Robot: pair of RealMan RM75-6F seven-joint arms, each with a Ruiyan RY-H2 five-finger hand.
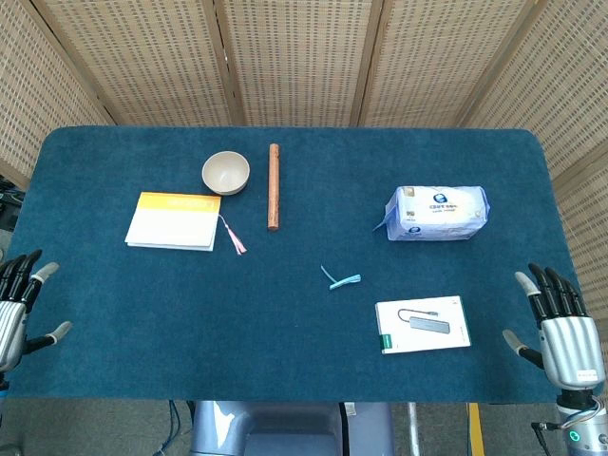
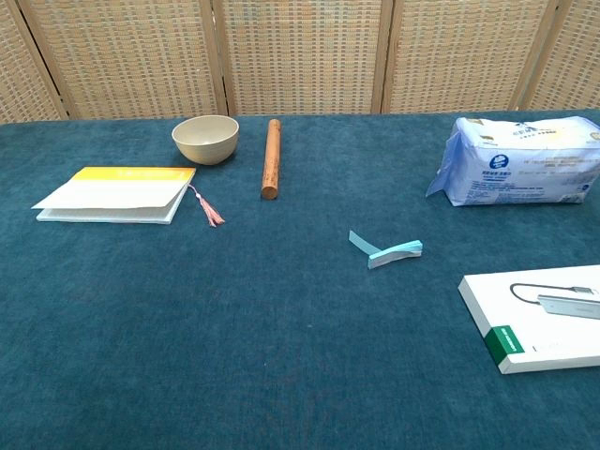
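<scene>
My left hand (image 1: 17,306) hovers at the table's left edge, fingers spread, holding nothing. At the right edge my right hand (image 1: 560,328) is likewise spread and empty, closest to a white box (image 1: 423,324) (image 2: 544,317) printed with a cable adapter. Neither hand shows in the chest view. On the blue cloth lie a yellow-covered notebook (image 1: 174,220) (image 2: 115,193) with a pink tassel, a beige bowl (image 1: 226,173) (image 2: 205,138), a wooden rod (image 1: 274,186) (image 2: 272,157), a pale blue folded strip (image 1: 340,279) (image 2: 387,249) and a pack of tissues (image 1: 437,213) (image 2: 520,159).
The table (image 1: 285,351) is covered in dark blue cloth. Woven folding screens (image 1: 304,57) stand right behind its far edge. The robot's base (image 1: 285,427) shows below the near edge.
</scene>
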